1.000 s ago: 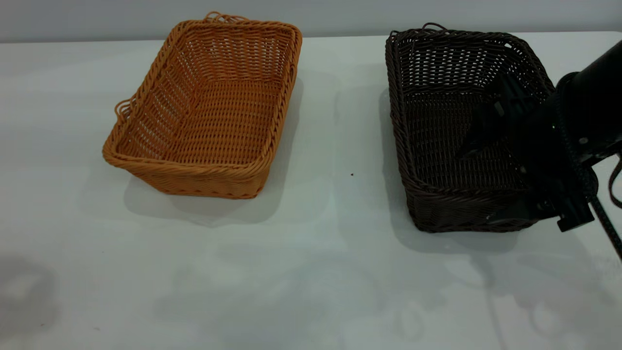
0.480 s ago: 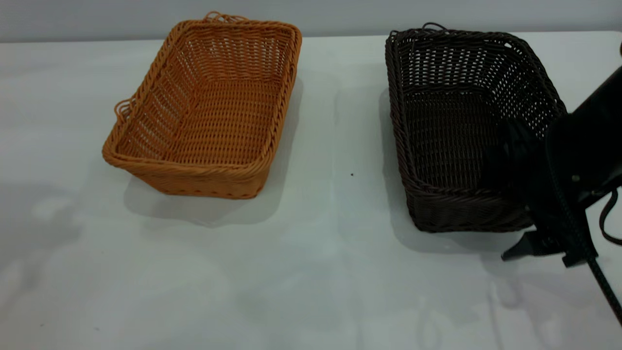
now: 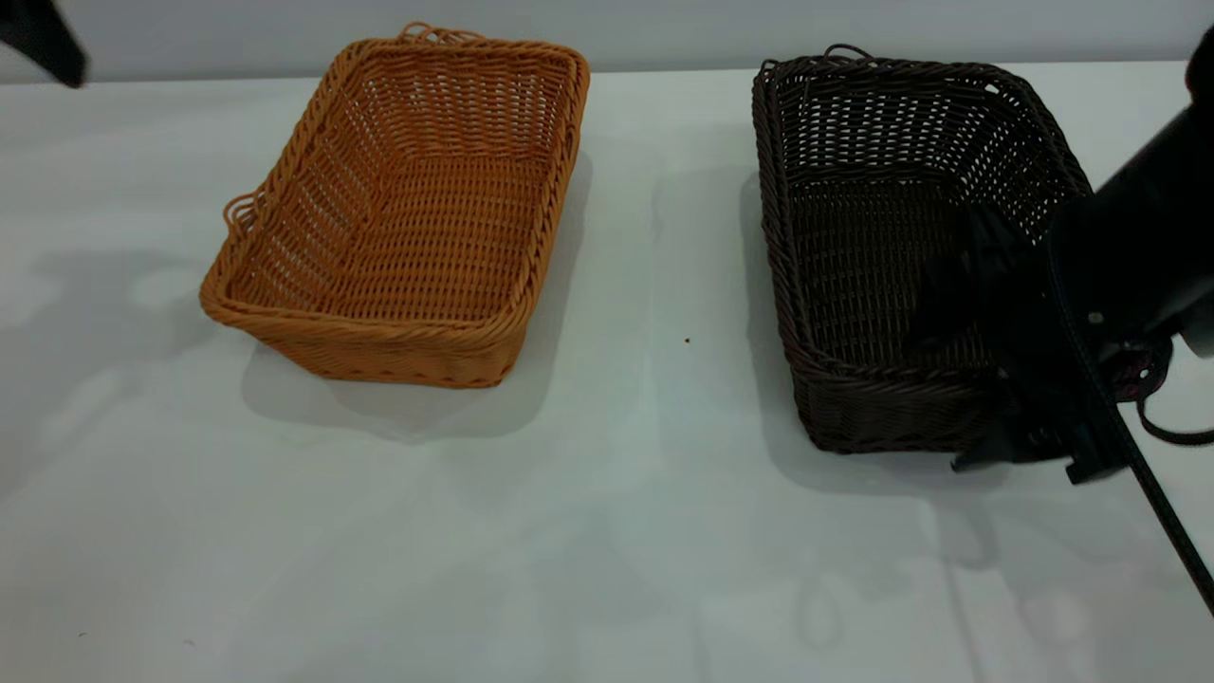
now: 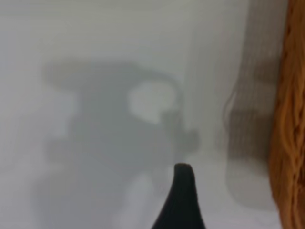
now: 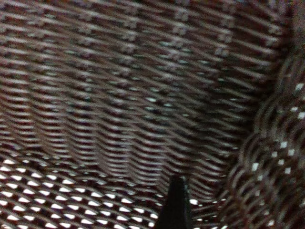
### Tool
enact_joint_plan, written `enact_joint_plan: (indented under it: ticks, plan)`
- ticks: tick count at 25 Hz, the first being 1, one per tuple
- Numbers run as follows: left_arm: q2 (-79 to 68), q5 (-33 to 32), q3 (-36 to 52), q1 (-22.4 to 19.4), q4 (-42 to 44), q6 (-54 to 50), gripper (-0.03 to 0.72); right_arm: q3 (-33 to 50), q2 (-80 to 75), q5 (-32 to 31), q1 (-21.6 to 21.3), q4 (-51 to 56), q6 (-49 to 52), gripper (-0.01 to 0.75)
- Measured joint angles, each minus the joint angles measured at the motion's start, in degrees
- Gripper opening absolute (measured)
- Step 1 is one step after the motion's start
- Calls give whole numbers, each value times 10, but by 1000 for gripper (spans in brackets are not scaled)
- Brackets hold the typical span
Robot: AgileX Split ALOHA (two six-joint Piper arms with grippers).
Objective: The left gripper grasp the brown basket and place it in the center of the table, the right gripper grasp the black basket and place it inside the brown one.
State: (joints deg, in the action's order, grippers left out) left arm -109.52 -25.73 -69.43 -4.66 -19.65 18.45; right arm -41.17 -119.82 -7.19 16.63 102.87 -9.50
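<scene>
Baskets apart on counter (image 3: 626,493), right claw (image 3: 967,379) at black one.
Black basket (image 3: 882,237) sits right of brown basket (image 3: 408,218); right claw straddles its near corner, fingers parted. Left claw (image 3: 43,38) barely shows at far-left edge, grip unreadable.

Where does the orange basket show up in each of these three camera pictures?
Exterior view: the brown basket sits on the table, left of the black basket.
Left wrist view: only its woven rim shows, along one edge.
Right wrist view: not in it; dark weave fills the picture.
Shared landmark: the table joins the exterior and left wrist views; the black basket joins the exterior and right wrist views.
</scene>
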Motion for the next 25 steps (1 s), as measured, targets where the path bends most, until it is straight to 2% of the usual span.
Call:
enact_joint_plan:
  ticks: [6,11,17,25]
  plan:
    - [-94,2,-75,51,-14,28,576,-7,-12,3,0,0,-5,592]
    - [-174,18,-128,75,-15,30,576,-7,-20,4,0,0,-6,590]
    - [-242,28,-174,114,-15,31,568,-7,-21,26,0,0,-7,555]
    - [-256,29,-177,122,-15,31,521,-7,-29,45,0,1,0,475]
